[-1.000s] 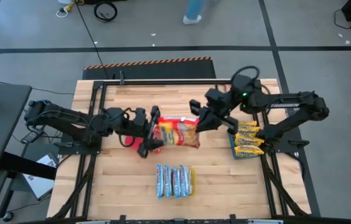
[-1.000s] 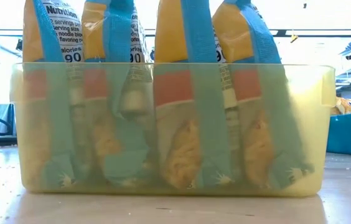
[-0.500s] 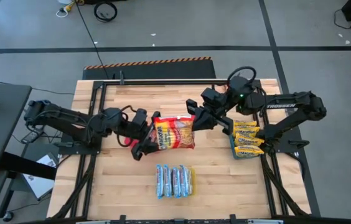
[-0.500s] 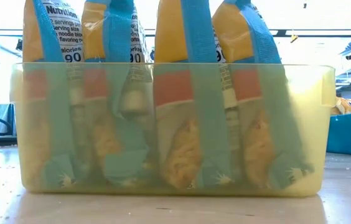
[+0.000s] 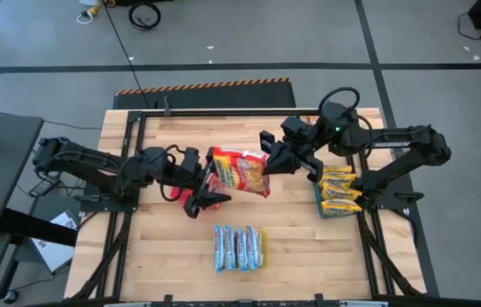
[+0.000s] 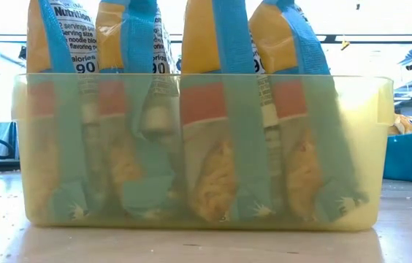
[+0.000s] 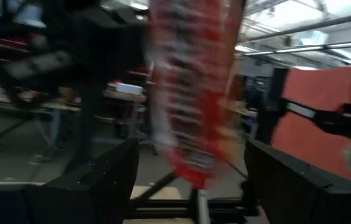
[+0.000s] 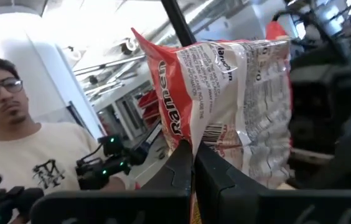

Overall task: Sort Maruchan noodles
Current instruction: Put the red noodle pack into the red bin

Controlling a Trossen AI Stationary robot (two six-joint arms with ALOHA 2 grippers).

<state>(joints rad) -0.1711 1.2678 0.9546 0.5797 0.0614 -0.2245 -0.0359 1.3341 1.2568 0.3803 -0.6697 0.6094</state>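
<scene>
wood table (image 5: 181, 247), yellow see-thru bin (image 6: 381, 146) up front, person in white tee (image 8: 32, 155), black cable coil (image 5: 144, 14) on floor

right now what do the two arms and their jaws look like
Both arms are dark, near-black jointed links. The right arm has white lettering along one link, a green light and a looped black cable near its wrist. The left arm looks plain black. Each gripper's jaws are two flat, dark, blocky fingers.

Robotics lab, wooden table (image 5: 181, 239) on metal frame, grey floor (image 5: 223, 34), cables (image 5: 144, 14)
</scene>
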